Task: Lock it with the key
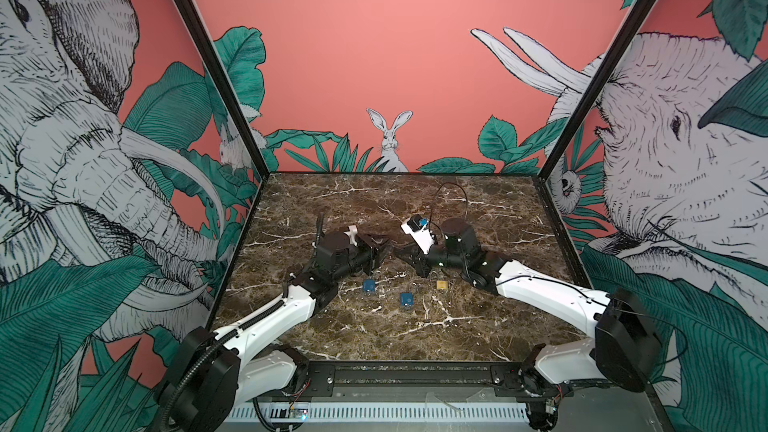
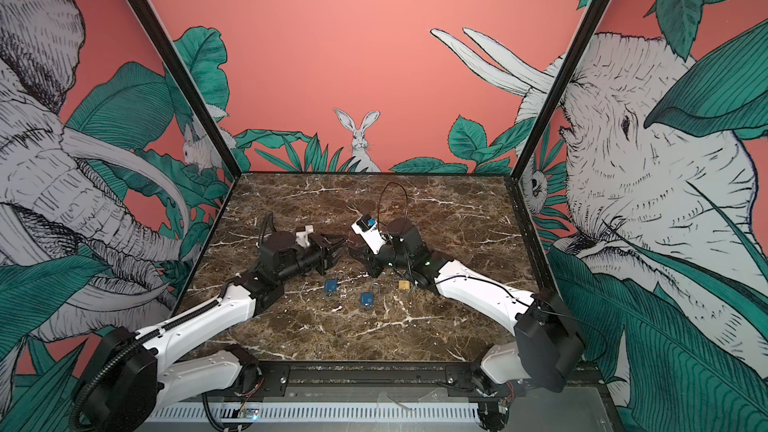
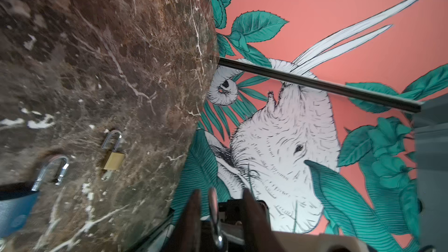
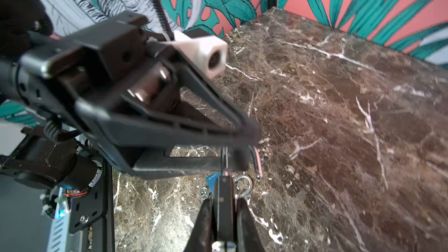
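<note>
Above the marble table (image 1: 478,326), mid-scene, my right gripper (image 4: 223,201) clamps a dark padlock (image 4: 223,190) whose open shackle (image 4: 257,163) stands between the parted fingers (image 3: 194,214) of my left gripper (image 3: 220,191), so I judge the locking not yet done.

White shells, black joints; corrugated conduit (image 1: 183,380) on left arm (image 1: 274,315); thin black cable (image 1: 536,278) on right arm (image 1: 552,297).

Light was bright, even, diffuse; shadows soft. Top views bowed at edges. Wrist cams: my left fingers (image 3: 191,214) were out of focus, tabletop (image 3: 97,56) motion-smeared.
</note>
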Controlling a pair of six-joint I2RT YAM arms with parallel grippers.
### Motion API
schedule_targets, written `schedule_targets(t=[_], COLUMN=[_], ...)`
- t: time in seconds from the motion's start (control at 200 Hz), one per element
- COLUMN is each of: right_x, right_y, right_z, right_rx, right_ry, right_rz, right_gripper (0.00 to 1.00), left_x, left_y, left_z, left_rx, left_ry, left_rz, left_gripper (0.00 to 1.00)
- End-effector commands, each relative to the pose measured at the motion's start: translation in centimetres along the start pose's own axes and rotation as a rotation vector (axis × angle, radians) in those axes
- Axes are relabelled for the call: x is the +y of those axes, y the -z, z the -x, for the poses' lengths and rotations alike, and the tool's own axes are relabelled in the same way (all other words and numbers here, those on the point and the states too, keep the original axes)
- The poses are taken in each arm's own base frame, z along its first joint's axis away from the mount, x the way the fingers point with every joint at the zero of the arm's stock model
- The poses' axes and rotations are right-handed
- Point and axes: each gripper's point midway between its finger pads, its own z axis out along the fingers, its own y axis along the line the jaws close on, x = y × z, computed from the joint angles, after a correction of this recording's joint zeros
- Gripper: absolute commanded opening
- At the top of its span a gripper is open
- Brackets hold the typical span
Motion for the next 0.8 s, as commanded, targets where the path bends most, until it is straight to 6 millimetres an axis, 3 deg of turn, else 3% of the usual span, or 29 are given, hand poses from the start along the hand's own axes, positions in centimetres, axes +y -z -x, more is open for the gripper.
schedule_targets(t=[0.0,0.17,0.26,0.34,0.425,0.53,0.7,0.795], right_x=[-0.7,-1.4,-1.7,-1.5,-1.4,-1.6,-1.2,-0.9], right_y=[2.1,4.0,5.5,6.9,8.5,9.6,8.8,8.2], right_z=[2.0,1.5,1.1,1.7,3.1,3.4,3.0,2.4], right_rx=[-0.021,0.074,0.117,0.083,-0.049,-0.100,-0.087,-0.052], right_ry=[-0.102,-0.228,-0.293,-0.411,-0.501,-0.581,-0.731,-0.767], right_rz=[-0.047,-0.100,-0.147,-0.064,0.052,0.129,0.310,0.364], right_gripper=[0.00,0.00,0.00,0.00,0.00,0.00,0.00,0.00], left_x=[-0.3,-2.8,-3.3,-2.9,-2.3,-3.4,-5.7,-6.5], left_y=[1.3,3.8,4.7,4.5,2.8,0.9,0.1,0.3], left_z=[2.2,5.0,6.3,6.6,5.3,2.9,-1.1,-2.3], left_rx=[-0.025,-0.143,-0.192,-0.173,-0.088,-0.012,0.146,0.191], left_ry=[-0.303,-0.753,-0.921,-1.017,-1.086,-1.093,-1.073,-1.072], left_rz=[0.135,0.252,0.323,0.361,0.278,0.050,-0.260,-0.358], left_gripper=[0.97,0.97,0.94,0.93,0.91,0.90,0.88,0.87])
